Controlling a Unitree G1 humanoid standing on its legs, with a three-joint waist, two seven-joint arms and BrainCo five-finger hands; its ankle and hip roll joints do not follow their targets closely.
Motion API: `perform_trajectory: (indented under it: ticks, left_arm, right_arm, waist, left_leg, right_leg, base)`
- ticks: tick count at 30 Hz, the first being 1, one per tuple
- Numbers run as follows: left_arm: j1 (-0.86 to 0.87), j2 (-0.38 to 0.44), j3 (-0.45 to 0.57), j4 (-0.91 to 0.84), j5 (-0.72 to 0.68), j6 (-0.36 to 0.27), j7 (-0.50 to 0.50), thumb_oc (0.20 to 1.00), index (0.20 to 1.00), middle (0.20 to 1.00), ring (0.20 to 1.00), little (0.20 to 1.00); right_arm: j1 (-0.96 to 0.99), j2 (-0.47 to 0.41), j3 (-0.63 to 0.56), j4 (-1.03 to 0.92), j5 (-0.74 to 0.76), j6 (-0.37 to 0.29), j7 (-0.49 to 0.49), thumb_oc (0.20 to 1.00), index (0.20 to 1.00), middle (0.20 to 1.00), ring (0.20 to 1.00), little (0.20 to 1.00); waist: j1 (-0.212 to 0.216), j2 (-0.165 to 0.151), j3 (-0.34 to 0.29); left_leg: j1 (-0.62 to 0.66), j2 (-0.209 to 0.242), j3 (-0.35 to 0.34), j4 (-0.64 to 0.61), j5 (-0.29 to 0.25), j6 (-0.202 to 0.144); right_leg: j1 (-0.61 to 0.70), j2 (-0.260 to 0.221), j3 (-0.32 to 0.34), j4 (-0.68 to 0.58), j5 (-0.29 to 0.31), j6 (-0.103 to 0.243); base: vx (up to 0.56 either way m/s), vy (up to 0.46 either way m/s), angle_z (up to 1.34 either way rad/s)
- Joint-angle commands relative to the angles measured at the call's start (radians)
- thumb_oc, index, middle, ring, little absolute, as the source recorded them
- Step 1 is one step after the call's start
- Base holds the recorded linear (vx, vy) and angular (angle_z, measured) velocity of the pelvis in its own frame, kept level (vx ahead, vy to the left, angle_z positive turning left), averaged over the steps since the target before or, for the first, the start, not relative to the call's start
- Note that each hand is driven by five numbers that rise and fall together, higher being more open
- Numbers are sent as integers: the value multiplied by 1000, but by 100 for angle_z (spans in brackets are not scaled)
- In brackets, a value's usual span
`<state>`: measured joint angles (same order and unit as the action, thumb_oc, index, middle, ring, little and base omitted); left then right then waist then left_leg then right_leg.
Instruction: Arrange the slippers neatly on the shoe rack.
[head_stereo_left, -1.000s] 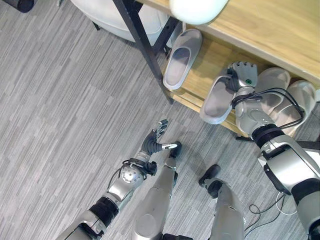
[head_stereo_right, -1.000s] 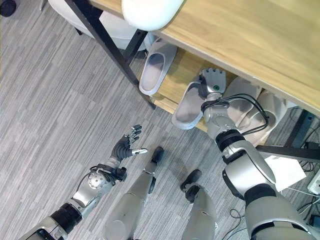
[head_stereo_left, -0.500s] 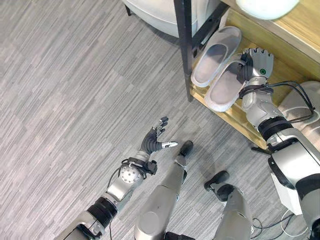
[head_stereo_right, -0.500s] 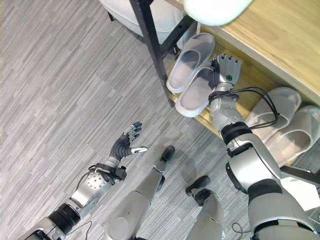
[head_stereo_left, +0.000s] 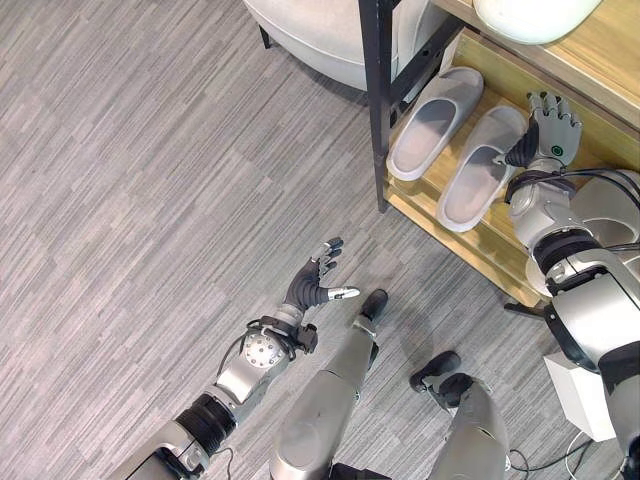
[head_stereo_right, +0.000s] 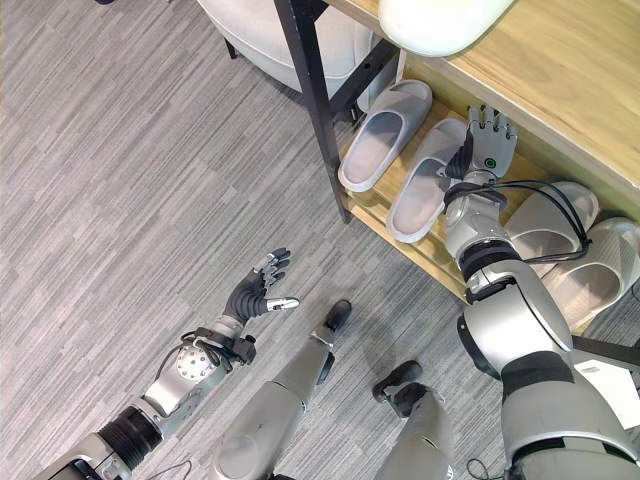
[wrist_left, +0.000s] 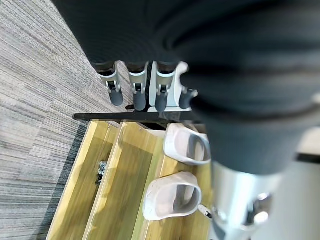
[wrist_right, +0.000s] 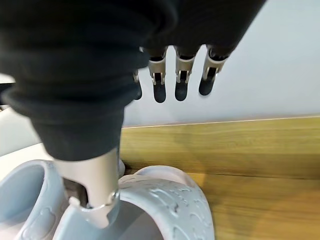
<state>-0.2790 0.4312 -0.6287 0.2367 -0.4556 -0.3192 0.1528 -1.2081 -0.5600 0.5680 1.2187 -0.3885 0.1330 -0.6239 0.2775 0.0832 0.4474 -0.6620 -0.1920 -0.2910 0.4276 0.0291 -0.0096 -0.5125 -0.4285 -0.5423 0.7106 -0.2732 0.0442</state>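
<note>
Floor (head_stereo_left: 150, 180) of grey wood-look planks spreads in front of the wooden shoe rack (head_stereo_left: 470, 235), whose black leg (head_stereo_left: 372, 100) stands at its near corner. Behind that leg sits a white rounded seat (head_stereo_left: 310, 35), and a pale rounded object (head_stereo_left: 535, 15) rests on the rack's top board. On the lower shelf two grey slippers lie side by side, toes toward the back: one slipper (head_stereo_left: 435, 120) next to the leg, the second slipper (head_stereo_left: 482, 165) just beside it. Further along the shelf lie two more slippers (head_stereo_right: 570, 250), partly hidden by the right arm. The right hand (head_stereo_left: 552, 130) is at the toe end of the second slipper, fingers straight and spread, thumb touching the strap. The left hand (head_stereo_left: 315, 285) hangs over the floor, well apart from the rack, fingers loosely spread and holding nothing.
</note>
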Motion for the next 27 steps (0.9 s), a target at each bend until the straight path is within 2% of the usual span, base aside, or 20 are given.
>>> perform_trajectory:
  ticks: [1,5,7,9,11,13,16,18,27]
  left_arm:
    - [-11,12,4,-53,-6,-40,-8,1000,1000,1000,1000,1000]
    - [-16,7,12,-49,-3,-39,2,1000,1000,1000,1000,1000]
    - [-22,-6,21,-38,5,-37,24,1000,1000,1000,1000,1000]
    - [-23,-8,24,-33,5,-35,29,1000,1000,1000,1000,1000]
    - [-25,-12,24,-26,7,-32,37,1000,1000,1000,1000,1000]
    - [-29,-8,23,-19,16,-29,41,1000,1000,1000,1000,1000]
    - [-32,11,26,-20,27,-22,39,1000,1000,1000,1000,1000]
    - [-22,14,37,-26,22,-18,36,1000,1000,1000,1000,1000]
    - [-31,-6,28,-11,26,-8,47,1000,1000,1000,1000,1000]
  right_arm:
    - [-74,-74,3,-19,65,-43,-19,1000,1000,1000,1000,1000]
    - [-48,-52,-43,-61,129,-63,-43,1000,1000,1000,1000,1000]
    - [13,14,-160,-160,290,-117,-86,1000,1000,1000,1000,1000]
    - [31,35,-190,-185,343,-136,-91,1000,1000,1000,1000,1000]
    - [77,107,-286,-229,534,-206,-90,1000,1000,1000,1000,1000]
    - [97,134,-360,-229,710,-262,-80,1000,1000,1000,1000,1000]
    - [138,164,-423,-192,903,-301,-27,1000,1000,1000,1000,1000]
    - [162,191,-430,-193,971,-312,12,1000,1000,1000,1000,1000]
    - [169,249,-414,-165,1062,-327,67,1000,1000,1000,1000,1000]
  waist:
    - [7,17,10]
    - [-6,15,10]
    - [-27,9,8]
    - [-32,7,8]
    - [-41,1,7]
    - [-47,0,6]
    - [-46,3,8]
    - [-47,4,10]
    - [-43,7,19]
  left_leg:
    - [62,-6,16,85,-278,50]
    - [72,-2,21,76,-275,50]
    - [94,6,26,53,-271,51]
    - [100,8,29,46,-269,50]
    - [116,16,31,29,-267,47]
    - [121,17,33,21,-265,44]
    - [126,19,35,11,-261,39]
    - [124,19,37,12,-260,37]
    - [112,21,39,9,-256,36]
  right_leg:
    - [170,58,49,-48,-124,35]
    - [175,60,53,-57,-116,36]
    - [185,71,63,-77,-110,34]
    - [190,73,65,-84,-109,34]
    - [200,82,69,-99,-107,33]
    - [202,85,72,-105,-107,32]
    - [203,86,71,-109,-107,32]
    - [199,85,73,-105,-109,31]
    - [183,85,72,-102,-104,33]
  base:
    - [0,0,0]
    - [0,0,0]
    - [11,-10,-5]
    - [2,-13,-20]
    - [-3,-33,-18]
    - [-11,-33,-7]
    - [-13,-22,-8]
    - [-7,-15,-1]
    - [0,0,0]
